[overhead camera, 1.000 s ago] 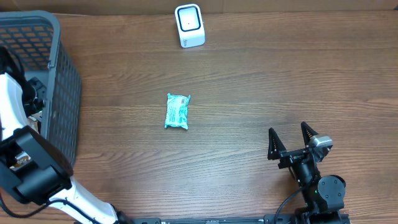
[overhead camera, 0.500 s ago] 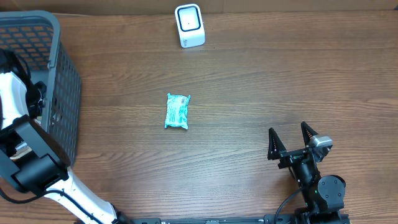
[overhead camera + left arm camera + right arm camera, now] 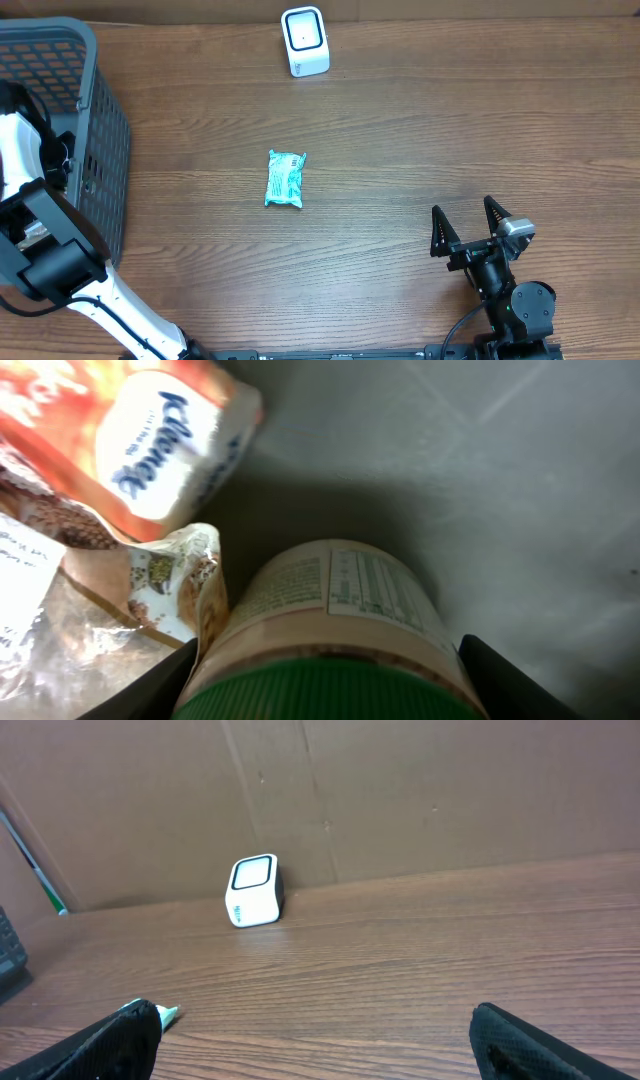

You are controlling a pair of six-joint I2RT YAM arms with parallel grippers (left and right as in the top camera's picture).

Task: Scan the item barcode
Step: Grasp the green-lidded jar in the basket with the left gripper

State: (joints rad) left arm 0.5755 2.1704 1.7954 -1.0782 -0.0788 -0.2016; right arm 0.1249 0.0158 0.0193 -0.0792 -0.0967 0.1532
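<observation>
Brown wood-grain table top runs back to a plain cardboard wall, and at its far edge a small white box-shaped barcode scanner stands upright with its window facing the arms, placed so either one could present something to it.

At the left end stands a dark grey plastic mesh basket, and the left arm reaches down inside it. Its camera shows why: a round jar with a pale printed label and a green screw lid lies on the basket floor, and the left gripper has a black finger on each side of it. I cannot tell whether the jaws are pressing on the jar or only straddling it. I take the jar to be the item meant for the scanner.

An orange-and-white Kleenex tissue pack and a crinkled clear bag of brown grains crowd the jar's left side; the bag touches it and may drag or catch on a lift.

Out on the open table lies a flat teal foil packet, between basket and scanner but off the straight path. The right gripper points forward above the table at the near right, jaws spread wide and empty, well apart from everything.
</observation>
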